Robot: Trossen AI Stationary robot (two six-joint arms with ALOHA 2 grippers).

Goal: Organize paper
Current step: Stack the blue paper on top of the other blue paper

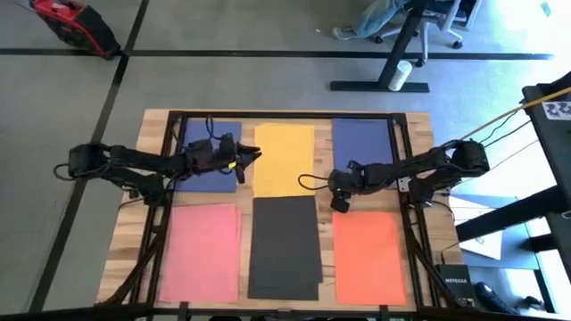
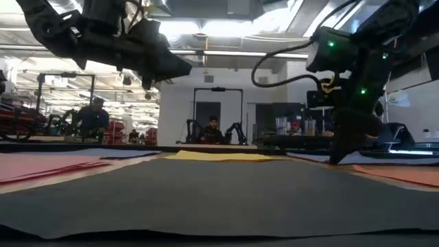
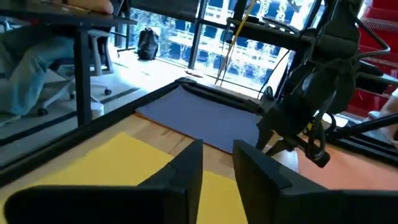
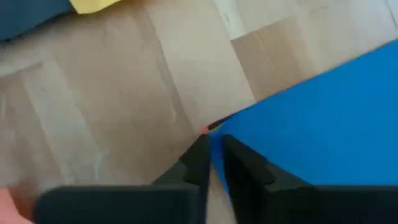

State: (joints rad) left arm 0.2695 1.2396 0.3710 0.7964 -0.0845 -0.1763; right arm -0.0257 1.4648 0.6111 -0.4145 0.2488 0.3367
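- On the table (image 1: 152,125), the paper lies in a two-by-three grid: a blue sheet (image 1: 201,178), a yellow sheet (image 1: 284,160) and a second blue sheet (image 1: 361,141) in the far row; a pink stack (image 1: 201,254), a dark stack (image 1: 284,245) and an orange sheet (image 1: 368,259) in the near row.
- Each colour has its own spot with bare wood between the columns, so most of the sorting looks done. What seems left is squaring things up; the pink and dark stacks show slightly offset edges.
- Right gripper (image 1: 340,202) is down at the near left corner of the second blue sheet. In its wrist view the fingers (image 4: 200,163) stand almost together at the sheet's corner, with a sliver of orange showing there. I cannot tell whether they pinch the paper or only touch it.
- Left gripper (image 1: 248,156) hovers above the gap between the first blue sheet and the yellow one, jaws slightly apart and holding nothing.
- Table: pale wooden planks inside a dark metal frame (image 1: 285,115).
- Room: grey floor with dark tape lines, a red case (image 1: 76,25) at the far left, a desk leg and an office chair (image 1: 437,22) beyond the table. The low view shows an open workshop where two people sit in the distance.
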